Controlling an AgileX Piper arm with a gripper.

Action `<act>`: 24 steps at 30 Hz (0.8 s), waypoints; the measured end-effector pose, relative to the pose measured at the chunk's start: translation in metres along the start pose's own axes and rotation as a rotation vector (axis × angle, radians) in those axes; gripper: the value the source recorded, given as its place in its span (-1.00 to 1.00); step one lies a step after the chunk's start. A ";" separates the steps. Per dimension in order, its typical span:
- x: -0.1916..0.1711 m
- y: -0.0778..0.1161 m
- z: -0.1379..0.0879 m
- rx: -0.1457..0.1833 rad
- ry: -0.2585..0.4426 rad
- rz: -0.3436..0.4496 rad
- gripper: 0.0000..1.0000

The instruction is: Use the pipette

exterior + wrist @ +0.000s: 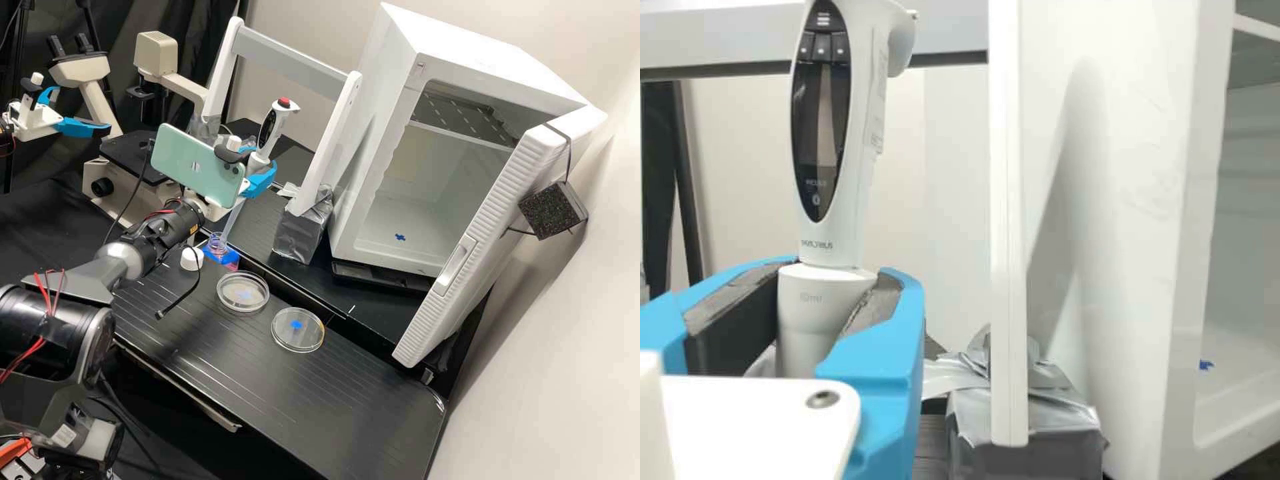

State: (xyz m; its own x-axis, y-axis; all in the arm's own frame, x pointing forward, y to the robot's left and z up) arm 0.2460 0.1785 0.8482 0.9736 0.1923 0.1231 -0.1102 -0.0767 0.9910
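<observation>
1. From my high view, the gripper (261, 162) is at about eleven o'clock of centre, clamped around the pipette (269, 133), one blue finger on each side.
2. My wrist view has the dark pads (735, 325) flanking its pale lower sleeve; the pipette is close to upright, its red button (284, 103) uppermost.
3. Its lower end comes down at the mouth of a small clear bottle (217, 245); whether it is inside, I can't tell.
4. Clocking round from that bottle in the high view, I have a white cap (193, 259) just beside it at eight, and a clear dish (227, 304) near it at five.
5. A second clear dish (313, 342) sits at four from the first, apart from it.
6. The open white cabinet (380, 133) stands toward three.
</observation>
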 end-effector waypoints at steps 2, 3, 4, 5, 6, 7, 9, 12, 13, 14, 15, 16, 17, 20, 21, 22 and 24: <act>-0.005 -0.002 0.000 0.012 0.005 0.014 -1.00; -0.007 -0.003 0.000 0.018 0.006 0.021 -1.00; -0.009 -0.003 -0.001 0.024 0.011 0.031 -1.00; -0.013 -0.003 -0.002 0.033 0.019 0.051 -1.00; -0.015 -0.004 -0.003 0.037 0.023 0.063 -1.00; -0.018 -0.004 -0.004 0.040 0.031 0.079 -1.00; -0.022 -0.005 -0.006 0.041 0.051 0.106 -1.00; -0.027 -0.008 -0.010 0.024 0.082 0.127 -1.00; -0.029 -0.009 -0.011 0.018 0.090 0.126 -1.00; -0.030 -0.010 -0.013 0.016 0.099 0.129 -1.00; -0.032 -0.012 -0.013 0.006 0.104 0.131 -1.00; -0.033 -0.014 -0.014 0.000 0.110 0.130 -1.00; -0.034 -0.015 -0.015 -0.004 0.113 0.127 -1.00; -0.034 -0.017 -0.015 -0.021 0.115 0.124 -1.00; -0.034 -0.018 -0.015 -0.027 0.115 0.126 -1.00; -0.033 -0.019 -0.014 -0.030 0.113 0.123 -1.00; -0.032 -0.021 -0.013 -0.034 0.107 0.118 -1.00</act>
State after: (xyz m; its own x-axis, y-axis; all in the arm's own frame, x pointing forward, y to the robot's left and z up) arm 0.2145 0.1867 0.8237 0.9269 0.2874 0.2416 -0.2305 -0.0722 0.9704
